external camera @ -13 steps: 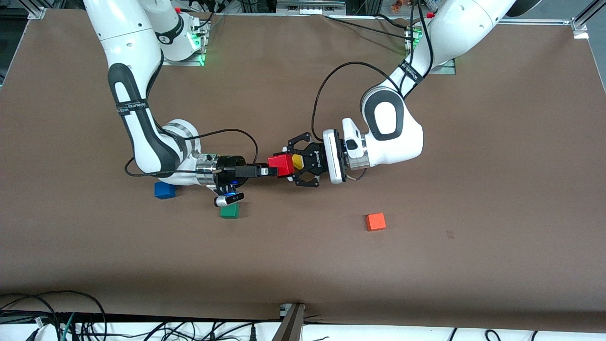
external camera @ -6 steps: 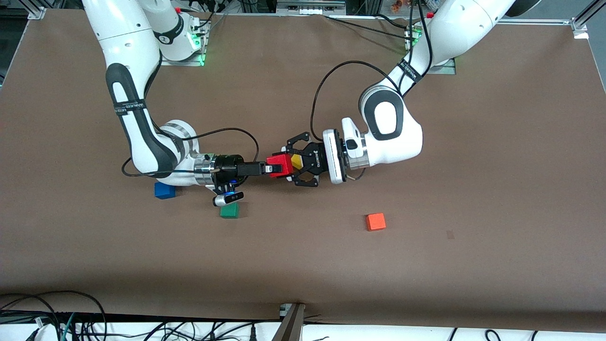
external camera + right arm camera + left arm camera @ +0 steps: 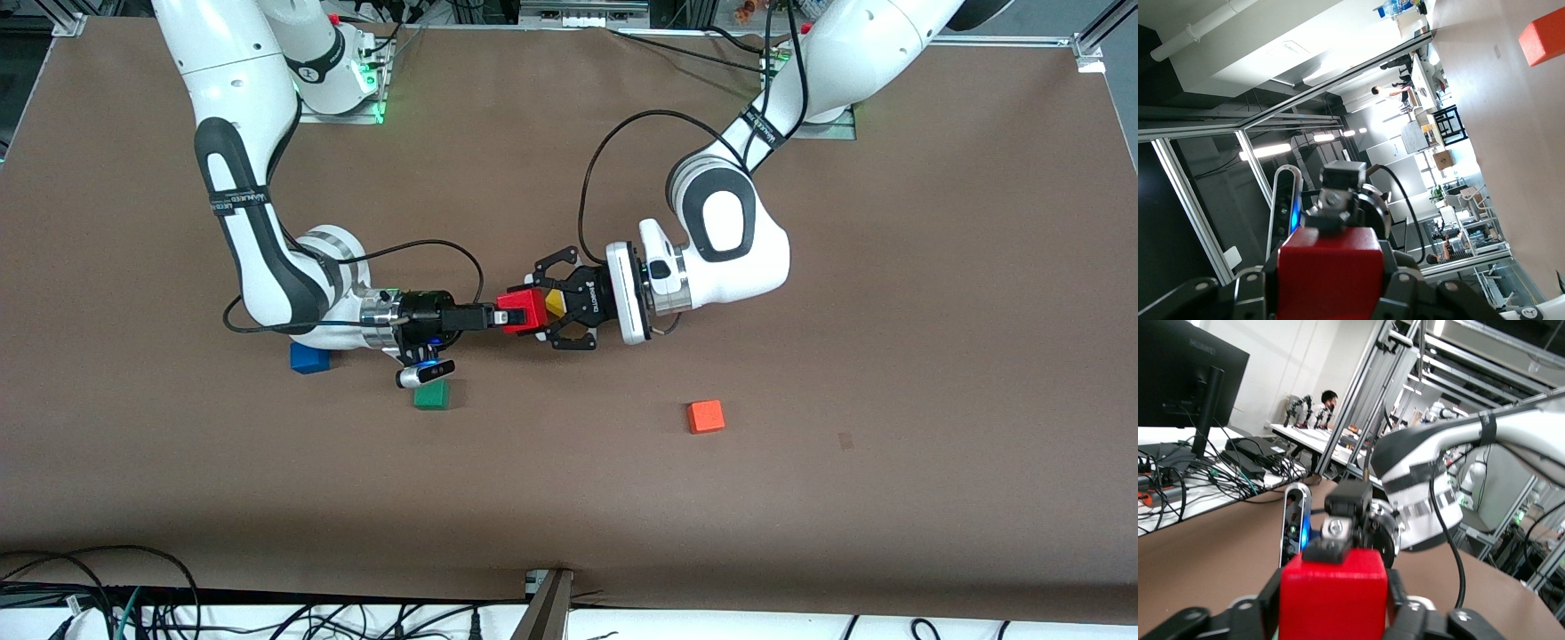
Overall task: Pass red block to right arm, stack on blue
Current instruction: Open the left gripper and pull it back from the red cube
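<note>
Midway through handoff: right gripper [image 3: 494, 317] is clamping the red block [image 3: 523, 308] in midair; left gripper [image 3: 544, 308] is cradling it, jaws part open. Stacking on blue cube [image 3: 308, 357] is pending.

The red block [image 3: 1333, 593] fills the low centre, at 6 o'clock; the left gripper [image 3: 1331, 623] has black fingers [image 3: 1261, 613] flanking it on both sides; the right gripper [image 3: 1327, 547] grips the block's upper edge from 12 o'clock, its silver wrist and white arm running toward 2 o'clock; brown tabletop [image 3: 1211, 553] spreads at 9 o'clock; a dark monitor [image 3: 1185, 363] stands at 10 o'clock.
</note>
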